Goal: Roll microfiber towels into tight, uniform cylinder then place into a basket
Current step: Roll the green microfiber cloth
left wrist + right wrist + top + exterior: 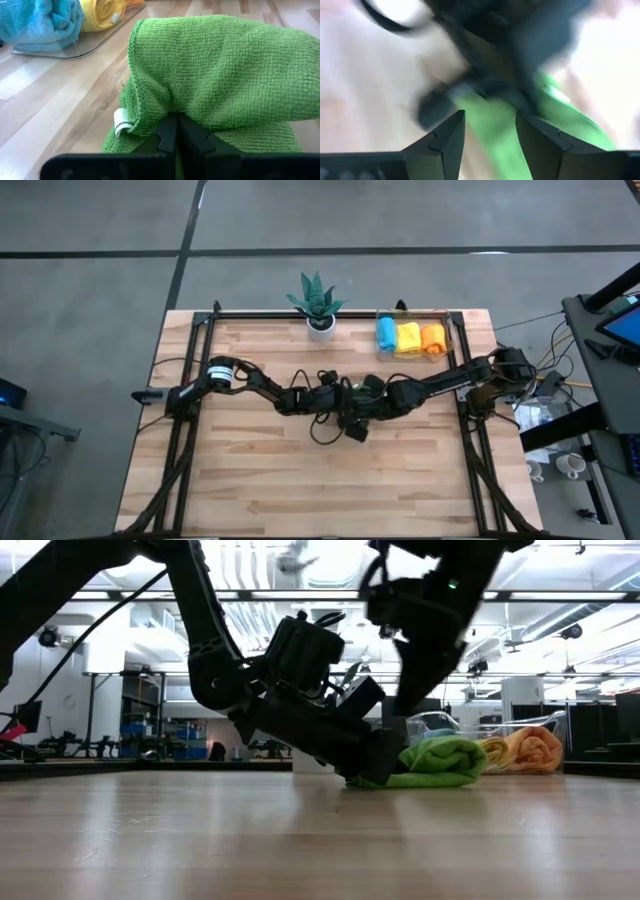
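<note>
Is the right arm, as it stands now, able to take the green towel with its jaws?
Probably yes. The right gripper stands open directly over the green towel at mid-table, nothing between. The left gripper, shut on the towel's edge, crowds it, so care is needed.

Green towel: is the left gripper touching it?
Touching. Left wrist view shows the left gripper shut on the green towel, cloth bunched between its fingers.

Both arms low at mid-table, left gripper [176,131] clamped tight, right gripper [490,131] spread apart.
</note>
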`<state>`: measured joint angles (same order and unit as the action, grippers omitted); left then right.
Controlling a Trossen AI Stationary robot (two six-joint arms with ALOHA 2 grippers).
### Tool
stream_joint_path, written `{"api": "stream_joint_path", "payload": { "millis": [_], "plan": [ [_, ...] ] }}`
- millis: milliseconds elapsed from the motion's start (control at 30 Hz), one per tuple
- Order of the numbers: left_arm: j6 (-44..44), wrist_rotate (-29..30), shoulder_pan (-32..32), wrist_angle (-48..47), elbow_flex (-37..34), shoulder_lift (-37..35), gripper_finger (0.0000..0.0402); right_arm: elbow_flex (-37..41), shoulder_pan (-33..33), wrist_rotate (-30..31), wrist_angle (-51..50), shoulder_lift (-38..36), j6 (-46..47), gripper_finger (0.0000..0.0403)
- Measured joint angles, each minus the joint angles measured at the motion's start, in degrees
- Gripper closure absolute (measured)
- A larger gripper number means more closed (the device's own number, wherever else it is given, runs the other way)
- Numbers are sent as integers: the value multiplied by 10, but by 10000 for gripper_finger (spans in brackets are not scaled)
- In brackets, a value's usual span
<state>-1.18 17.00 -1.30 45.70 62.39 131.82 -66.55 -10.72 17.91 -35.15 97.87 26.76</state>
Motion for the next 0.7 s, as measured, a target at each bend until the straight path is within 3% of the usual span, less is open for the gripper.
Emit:
{"api": "stream_joint_path", "payload": {
  "millis": [200, 467, 567, 700],
  "plan": [
    [0, 0, 0, -2, -2, 0, 402, 54, -7, 112, -115, -73, 97, 230],
    [1, 0, 0, 0, -2, 0, 402, 246, 3, 119, -89, -212, 191, 248],
    [0, 0, 0, 2, -2, 0, 402, 311, 14, 101, -17, -235, 182, 280],
    [0, 0, 0, 2, -2, 0, 402, 384, 34, 46, 163, -228, 137, 363]
  ]
}}
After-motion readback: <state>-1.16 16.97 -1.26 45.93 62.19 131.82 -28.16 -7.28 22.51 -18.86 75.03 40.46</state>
